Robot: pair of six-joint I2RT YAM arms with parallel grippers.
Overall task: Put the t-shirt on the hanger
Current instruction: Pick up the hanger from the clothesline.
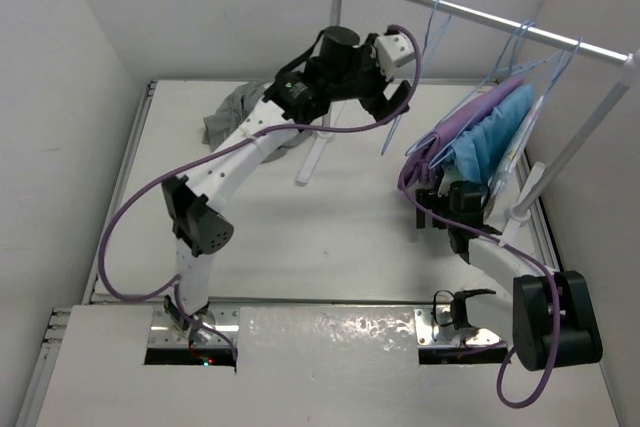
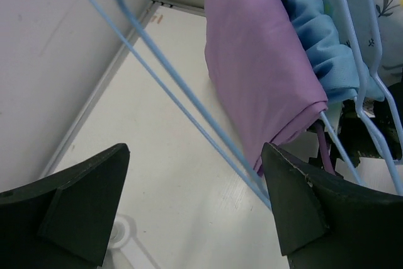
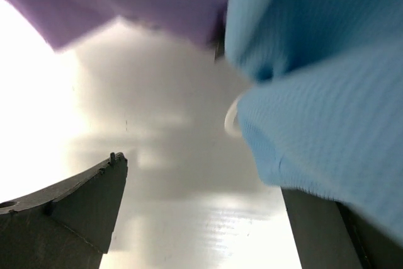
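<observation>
The grey t-shirt (image 1: 228,115) lies crumpled at the back left of the table, partly hidden behind my left arm. The empty pale-blue wire hanger (image 1: 433,29) hangs from the rack's rod. In the left wrist view its wires (image 2: 176,96) run diagonally between my fingers, close to the right finger. My left gripper (image 1: 395,99) (image 2: 195,155) is open and raised beside the hanger. My right gripper (image 1: 440,209) (image 3: 204,181) is open and empty, low under the hung garments. The light-blue garment (image 3: 321,92) covers its right finger.
A white clothes rack (image 1: 480,15) spans the back right, one post foot (image 1: 308,162) mid-table. A purple garment (image 1: 455,127) (image 2: 258,61) and a light-blue garment (image 1: 490,137) hang on other hangers, beside a floral one. White walls enclose the table.
</observation>
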